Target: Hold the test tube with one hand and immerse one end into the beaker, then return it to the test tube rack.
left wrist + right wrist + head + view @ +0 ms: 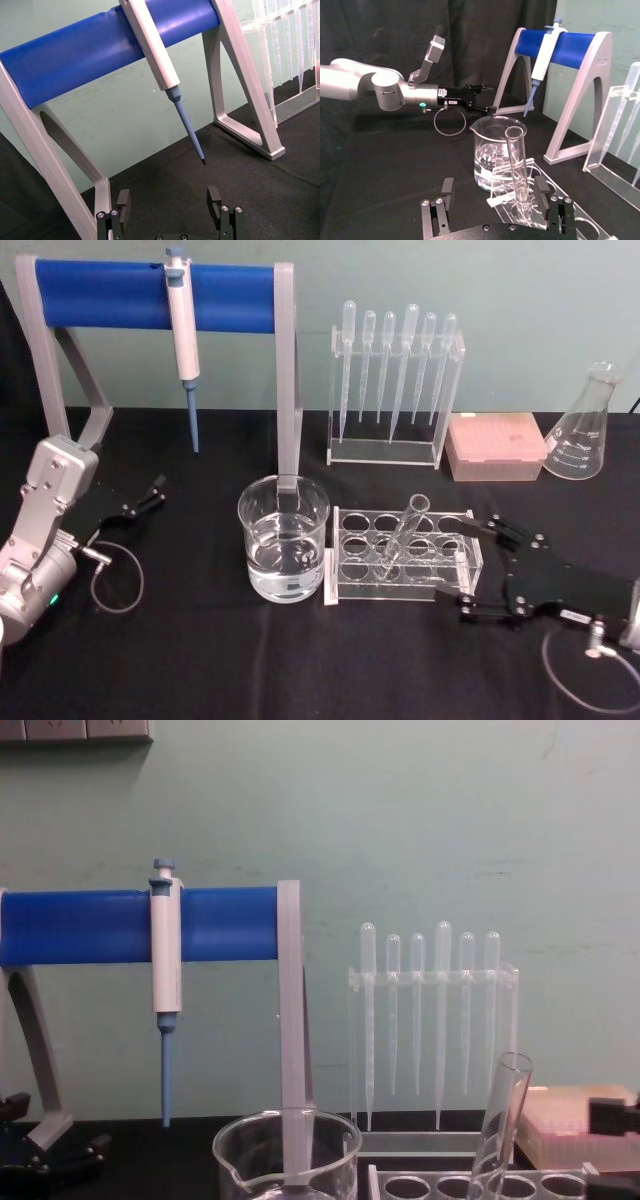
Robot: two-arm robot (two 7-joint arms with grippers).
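The tube [403, 535], a clear round-bottomed glass cylinder, leans in a middle hole of the clear multi-holed rack [352, 583] on the black cloth bench [200, 660]. The wide spouted glass beaker [284, 540], part-filled with clear liquid, stands just beside the rack's left end. The right claw [455, 560] is spread wide and empty at the rack's right end. The left claw [148, 495], also spread and empty, is parked well apart at the bench's left.

Silver-grey arms [45, 510], black left end effector [156, 490], black right end effector [447, 558], looped cables [115, 582]
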